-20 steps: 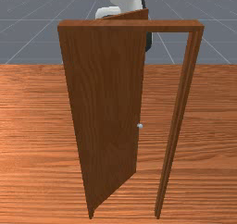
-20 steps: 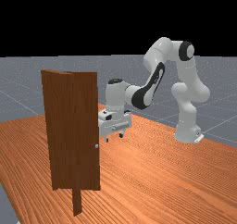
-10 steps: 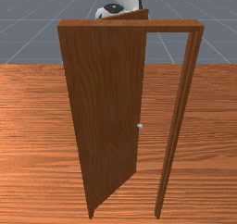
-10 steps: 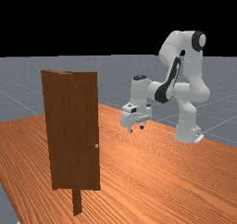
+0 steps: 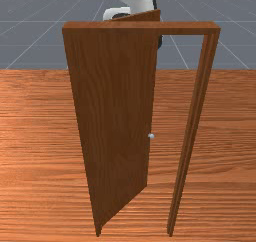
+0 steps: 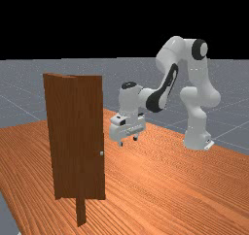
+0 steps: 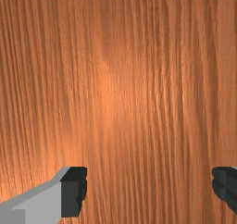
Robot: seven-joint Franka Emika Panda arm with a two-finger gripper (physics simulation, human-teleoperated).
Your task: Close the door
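Note:
In the far view my gripper (image 6: pixel 128 142) hangs above the table, to the right of the door (image 6: pixel 78 132), with a gap between them. Its fingers stand wide apart in the wrist view, where the gripper (image 7: pixel 149 189) has only bare wood beneath it. The brown door (image 5: pixel 112 111) hangs ajar in the front view, hinged at the front view's left post and swung back toward the arm. A small pale knob (image 5: pixel 151 136) sits at the door's free edge; the same knob (image 6: pixel 101 153) faces my gripper's side in the far view.
The door frame's top beam (image 5: pixel 185 28) and right post (image 5: pixel 192 131) stand in the front view, with an opening between post and door. The wooden table (image 6: pixel 160 190) stretches under the arm to the robot's base (image 6: pixel 197 139).
Over the last half second my hand has moved toward the far view's left, nearer the door, and slightly lower, after drawing back before that. The door has kept its angle.

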